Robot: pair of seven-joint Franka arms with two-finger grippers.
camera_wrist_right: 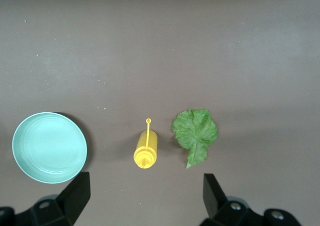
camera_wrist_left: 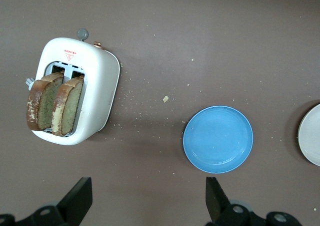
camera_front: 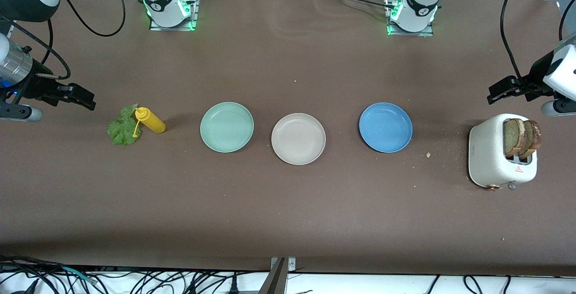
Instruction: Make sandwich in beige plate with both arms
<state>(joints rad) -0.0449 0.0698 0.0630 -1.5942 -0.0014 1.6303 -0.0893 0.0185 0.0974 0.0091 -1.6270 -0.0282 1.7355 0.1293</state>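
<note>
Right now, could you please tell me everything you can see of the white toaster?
The toaster is a small, rounded two-slot model in a cream-white, slightly speckled shell. It stands upright on the brown table at the left arm's end, beside the blue plate. Two toast slices, tan with dark brown crusts, stand up out of its slots, one in each. Its end nearer the front camera carries a grey knob, a copper-coloured lever and a red warning label. Crumbs lie scattered around it. Neither gripper touches it.
</note>
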